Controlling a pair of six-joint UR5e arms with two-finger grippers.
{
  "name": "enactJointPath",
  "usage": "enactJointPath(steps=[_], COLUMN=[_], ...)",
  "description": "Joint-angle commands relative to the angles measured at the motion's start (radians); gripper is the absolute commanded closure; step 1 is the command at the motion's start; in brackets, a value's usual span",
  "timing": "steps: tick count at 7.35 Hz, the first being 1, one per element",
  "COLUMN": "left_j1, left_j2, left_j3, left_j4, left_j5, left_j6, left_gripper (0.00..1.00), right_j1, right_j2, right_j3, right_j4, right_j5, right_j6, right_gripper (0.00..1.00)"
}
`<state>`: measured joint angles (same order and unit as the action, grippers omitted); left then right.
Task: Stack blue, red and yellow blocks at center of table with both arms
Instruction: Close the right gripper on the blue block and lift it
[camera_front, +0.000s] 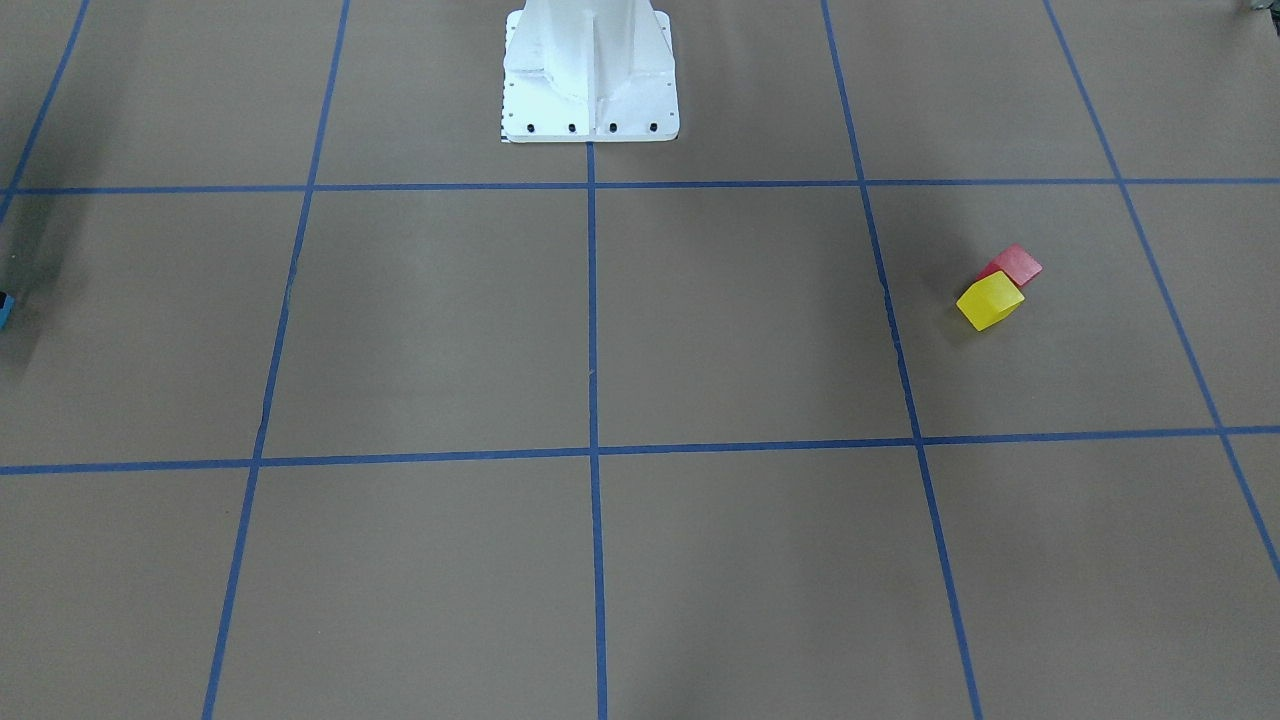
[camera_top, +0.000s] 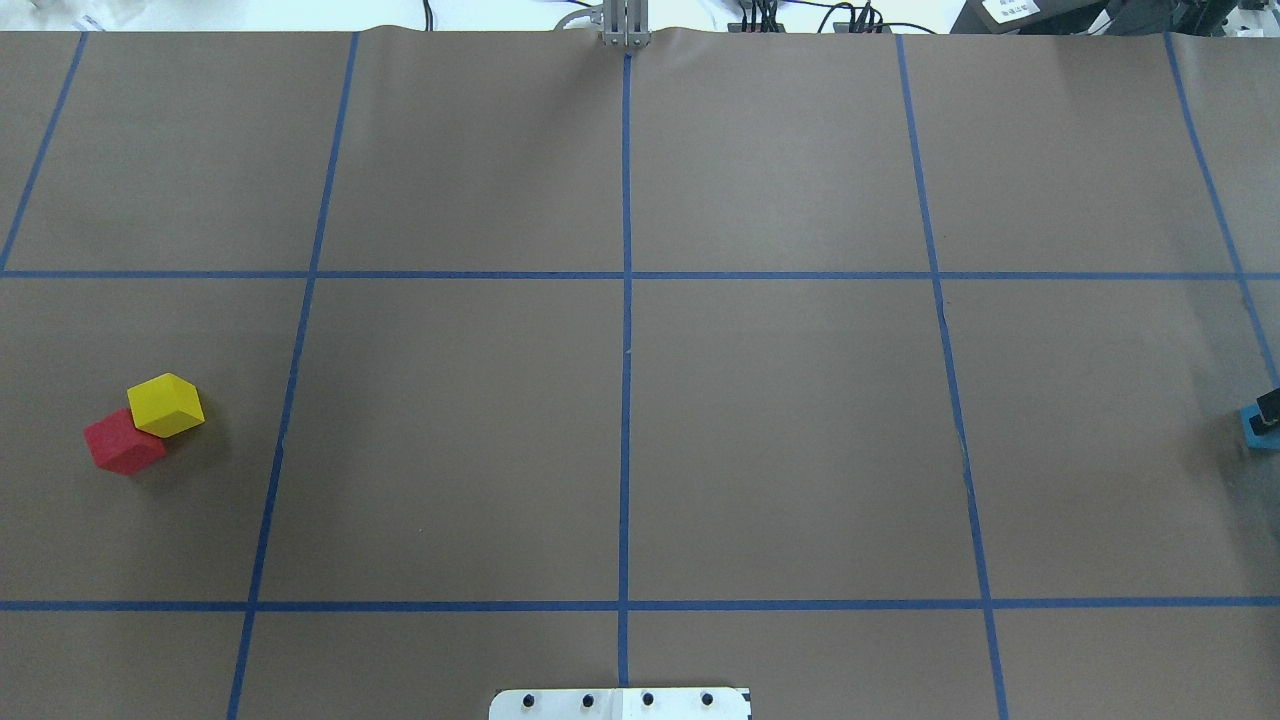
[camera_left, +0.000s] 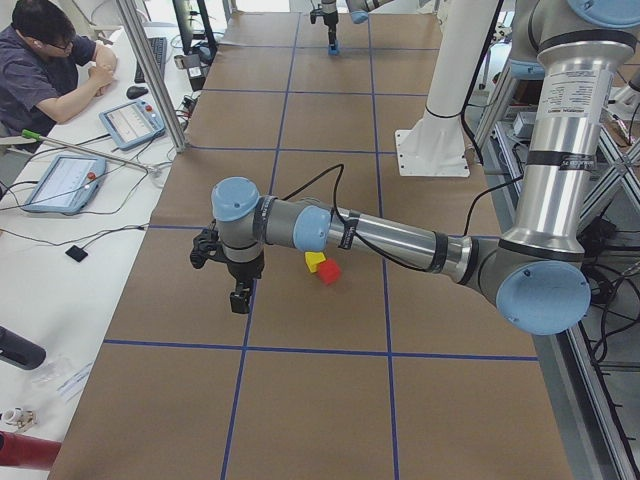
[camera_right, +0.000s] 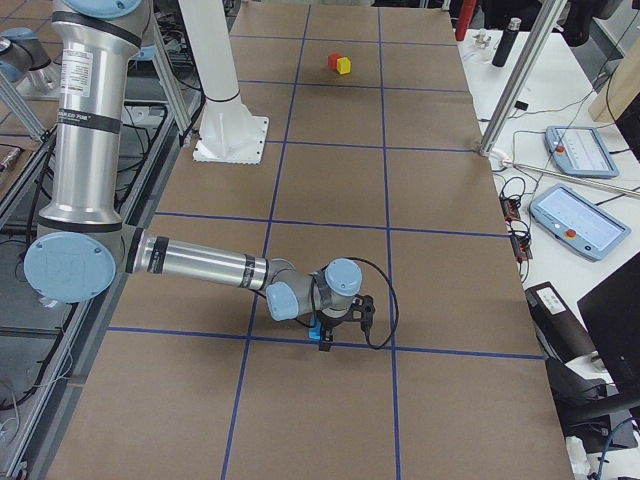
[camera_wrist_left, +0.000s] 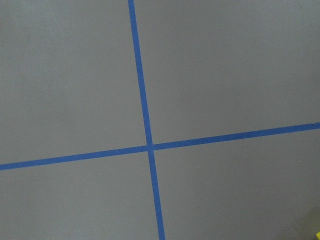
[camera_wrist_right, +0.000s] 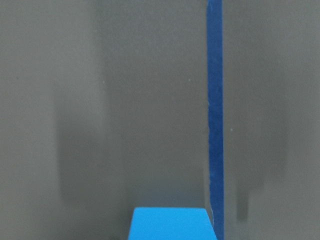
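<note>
The yellow block (camera_top: 166, 405) leans on the red block (camera_top: 122, 444) at the table's left side; they also show in the front view, yellow (camera_front: 990, 300) and red (camera_front: 1018, 265). The blue block (camera_top: 1256, 428) lies at the table's far right edge. My right gripper (camera_right: 322, 340) is down at the blue block (camera_right: 320, 333). One dark finger (camera_top: 1270, 405) shows against it; I cannot tell whether the jaws are closed. The block's top (camera_wrist_right: 172, 224) fills the bottom of the right wrist view. My left gripper (camera_left: 240, 303) hangs above the table beyond the yellow and red blocks; I cannot tell its state.
The white robot base (camera_front: 590, 80) stands at the table's robot side. Blue tape lines (camera_top: 626, 350) grid the brown table. An operator (camera_left: 45, 70) sits at a side desk with tablets (camera_left: 60, 180). Posts (camera_right: 515, 85) stand along the table's far edge.
</note>
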<state>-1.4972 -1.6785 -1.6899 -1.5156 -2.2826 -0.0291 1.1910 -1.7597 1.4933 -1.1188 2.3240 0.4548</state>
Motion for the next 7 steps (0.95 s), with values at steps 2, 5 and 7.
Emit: enactJointPath(steps=[2, 5, 7], left_j1=[0.0, 0.0, 0.0], left_j2=[0.0, 0.003, 0.003], left_j3=[-0.008, -0.011, -0.011], left_j4=[0.0, 0.002, 0.003], left_j5=[0.0, 0.0, 0.0], left_j6=[-0.002, -0.002, -0.002], left_gripper=[0.0, 0.0, 0.0], right_j1=[-0.011, -0.011, 0.037], right_j2=[-0.01, -0.01, 0.003], right_j3=[0.007, 0.056, 0.196], right_j4=[-0.001, 0.002, -0.142], right_j5=[-0.006, 0.001, 0.037], right_j6=[0.001, 0.008, 0.01], right_gripper=[0.2, 1.0, 1.0])
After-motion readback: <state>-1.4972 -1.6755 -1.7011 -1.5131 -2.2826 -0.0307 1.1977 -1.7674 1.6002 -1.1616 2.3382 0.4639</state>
